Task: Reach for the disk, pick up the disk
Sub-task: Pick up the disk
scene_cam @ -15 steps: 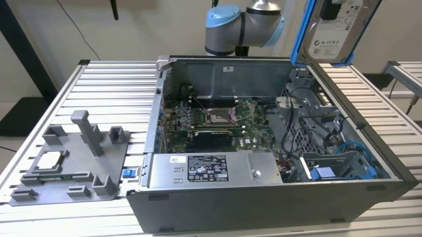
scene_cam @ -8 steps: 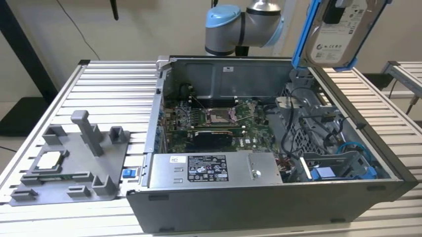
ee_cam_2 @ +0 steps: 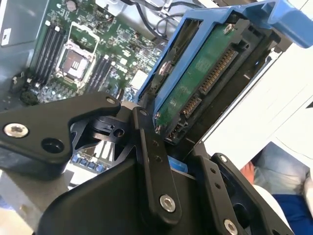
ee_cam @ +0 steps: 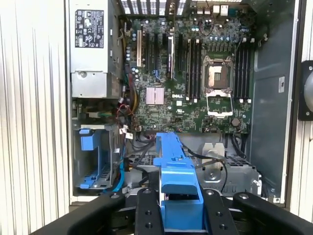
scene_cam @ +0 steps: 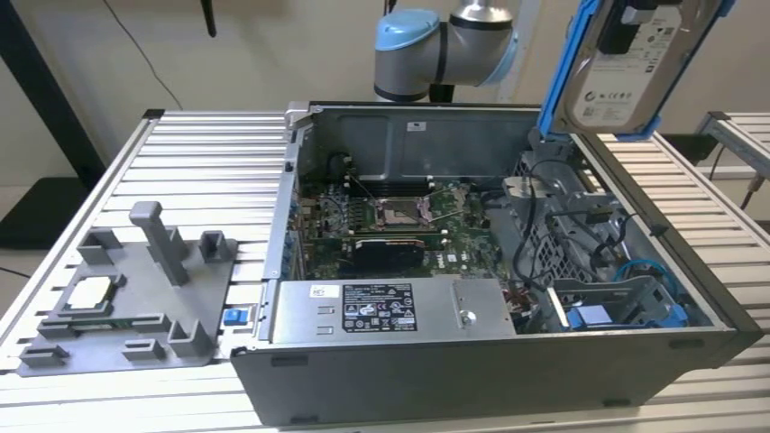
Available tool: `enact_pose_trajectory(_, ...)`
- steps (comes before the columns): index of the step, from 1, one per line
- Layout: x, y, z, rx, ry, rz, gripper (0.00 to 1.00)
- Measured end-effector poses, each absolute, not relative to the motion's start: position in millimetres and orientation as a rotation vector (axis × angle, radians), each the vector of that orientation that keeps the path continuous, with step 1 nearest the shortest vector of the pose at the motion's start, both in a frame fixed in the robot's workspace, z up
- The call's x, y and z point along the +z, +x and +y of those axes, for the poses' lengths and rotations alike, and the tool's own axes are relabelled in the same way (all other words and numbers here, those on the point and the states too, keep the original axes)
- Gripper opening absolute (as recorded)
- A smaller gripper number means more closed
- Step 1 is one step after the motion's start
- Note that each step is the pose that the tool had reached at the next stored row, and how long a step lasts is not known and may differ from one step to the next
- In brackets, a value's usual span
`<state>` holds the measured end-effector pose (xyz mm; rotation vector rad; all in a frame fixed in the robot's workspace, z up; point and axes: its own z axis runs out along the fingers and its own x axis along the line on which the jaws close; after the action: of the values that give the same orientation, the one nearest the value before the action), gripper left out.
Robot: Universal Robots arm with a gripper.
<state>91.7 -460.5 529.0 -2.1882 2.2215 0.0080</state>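
**Holding the disk clear above the open computer case**

Gripping the disk (scene_cam: pixel 626 68), a flat silver-metal hard drive with a white printed label and a bright blue plastic carrier frame, the black gripper (ee_cam_2: pixel 168 147) is keeping it up in the air near the far corner of the open grey metal computer case (scene_cam: pixel 481 379), toward the exterior view's right. The jaws are pinching the drive: in the second wrist view the black fingers (ee_cam_2: pixel 151 152) are pressing against the blue frame on either side, with the drive's green circuit-board underside (ee_cam_2: pixel 195 83) facing the camera. In the first wrist view the blue frame's edge (ee_cam: pixel 178 186) is standing between the two fingers, above the drive cage area.

Below, the green motherboard (ee_cam: pixel 195 73) with its square processor socket (ee_cam: pixel 215 78) is lying exposed inside the case. A blue plastic bay (scene_cam: pixel 626 311) without a drive is sitting in the case's near corner. The silver power supply box (scene_cam: pixel 385 311) is running along the case's front edge. On the slatted metal table (scene_cam: pixel 180 153), toward the exterior view's left, a grey plastic fixture tray (scene_cam: pixel 132 298) is carrying a small white-and-silver square chip (scene_cam: pixel 90 293).
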Motion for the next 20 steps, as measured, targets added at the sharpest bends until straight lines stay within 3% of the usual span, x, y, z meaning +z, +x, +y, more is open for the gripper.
enact_pose_trajectory(20,523,92,-502,0.008,-2.193,2.217,0.0)
